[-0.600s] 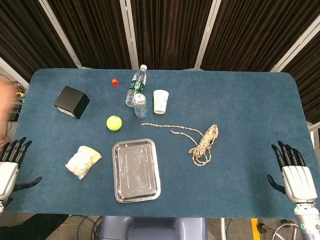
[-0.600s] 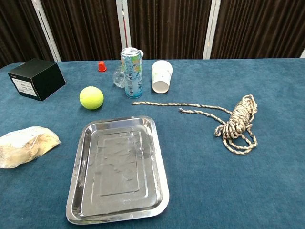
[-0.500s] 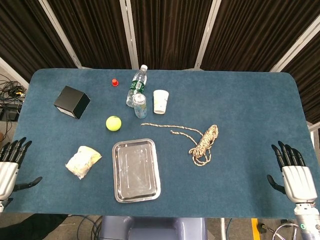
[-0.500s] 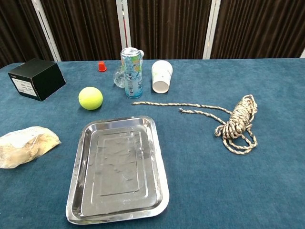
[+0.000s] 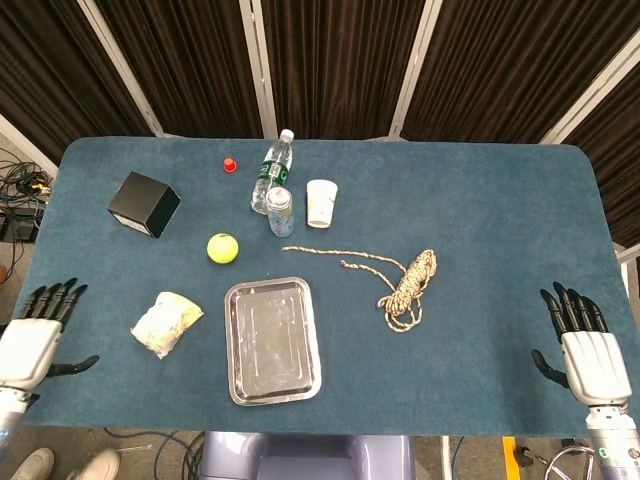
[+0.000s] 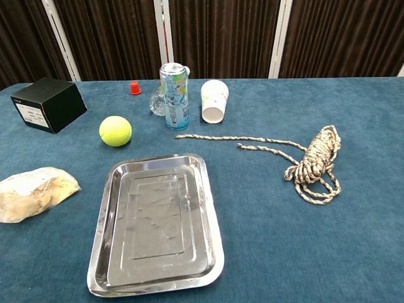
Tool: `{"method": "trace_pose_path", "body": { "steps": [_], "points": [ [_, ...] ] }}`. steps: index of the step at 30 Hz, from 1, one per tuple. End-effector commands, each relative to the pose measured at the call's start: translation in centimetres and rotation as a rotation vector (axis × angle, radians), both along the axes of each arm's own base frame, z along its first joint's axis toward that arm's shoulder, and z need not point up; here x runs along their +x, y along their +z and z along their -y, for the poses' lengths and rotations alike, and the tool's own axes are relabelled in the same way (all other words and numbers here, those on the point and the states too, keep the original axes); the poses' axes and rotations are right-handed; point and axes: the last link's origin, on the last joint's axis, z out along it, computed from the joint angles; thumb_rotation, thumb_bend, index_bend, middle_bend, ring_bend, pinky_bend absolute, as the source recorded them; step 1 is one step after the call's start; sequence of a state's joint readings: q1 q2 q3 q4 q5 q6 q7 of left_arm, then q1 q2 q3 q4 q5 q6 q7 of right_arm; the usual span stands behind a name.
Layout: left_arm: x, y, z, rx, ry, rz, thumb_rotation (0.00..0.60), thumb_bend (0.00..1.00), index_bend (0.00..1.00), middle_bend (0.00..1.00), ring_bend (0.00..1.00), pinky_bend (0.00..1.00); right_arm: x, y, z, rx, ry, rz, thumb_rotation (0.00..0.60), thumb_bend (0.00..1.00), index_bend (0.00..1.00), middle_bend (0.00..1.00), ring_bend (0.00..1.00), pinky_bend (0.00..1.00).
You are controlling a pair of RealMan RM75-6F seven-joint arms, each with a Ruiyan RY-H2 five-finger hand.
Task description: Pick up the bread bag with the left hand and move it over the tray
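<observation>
Bread bag (image 5: 166, 323) lies left of tray (image 5: 272, 341), both hands empty.

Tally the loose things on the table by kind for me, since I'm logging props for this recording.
Drink containers: 3: water bottle, can, paper cup
Bread bag: 1
Tray: 1
Tennis ball: 1
Rope: 1
Black box: 1
Red cap: 1
Total: 9
</observation>
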State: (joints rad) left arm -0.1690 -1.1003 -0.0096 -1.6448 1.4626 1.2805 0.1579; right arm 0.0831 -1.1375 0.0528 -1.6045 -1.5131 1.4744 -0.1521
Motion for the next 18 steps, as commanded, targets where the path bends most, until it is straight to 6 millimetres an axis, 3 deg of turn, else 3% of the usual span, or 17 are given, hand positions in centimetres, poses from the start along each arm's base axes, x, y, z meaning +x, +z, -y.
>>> {"method": "trace_pose_path", "body": {
  "steps": [1,10,12,14,18],
  "points": [
    [0.5,-2.5,-2.3,-0.1,0.006,-0.077,0.6,0.04,0.0,0.0,0.0,0.0,0.0,0.1,0.0,-0.003,-0.001,0.004,0.6,0.3,0.0,0.0,0.0,0.1],
    [2.1,-7.5,-5.0,-0.18,-0.003,-0.117,0.6,0.08,0.01,0.0,0.0,0.07,0.0,0.1,0.0,0.0,0.005,0.008,0.6,0.3,0.0,0.0,0.0,0.1],
    [2.4,-8.8,-5.3,-0.189,-0.001,-0.116,0.6,0.12,0.09,0.03,0.02,0.14,0.0,0.1,0.0,0.0,0.004,0.011,0.6,0.3,0.0,0.0,0.0,0.1],
    [3.1,-10.5,-5.8,-0.17,-0.013,-0.1,0.6,0.19,0.24,0.13,0.12,0.25,-0.1,0.2,0.0,-0.001,0.003,0.012,0.6,0.3,0.0,0.0,0.0,0.1],
    [3.6,-11.3,-5.8,-0.12,-0.05,-0.099,0.6,0.29,0.53,0.49,0.43,0.52,-0.1,0.3,0.0,-0.002,0.002,0.014,0.6,0.3,0.0,0.0,0.0,0.1]
  ]
}}
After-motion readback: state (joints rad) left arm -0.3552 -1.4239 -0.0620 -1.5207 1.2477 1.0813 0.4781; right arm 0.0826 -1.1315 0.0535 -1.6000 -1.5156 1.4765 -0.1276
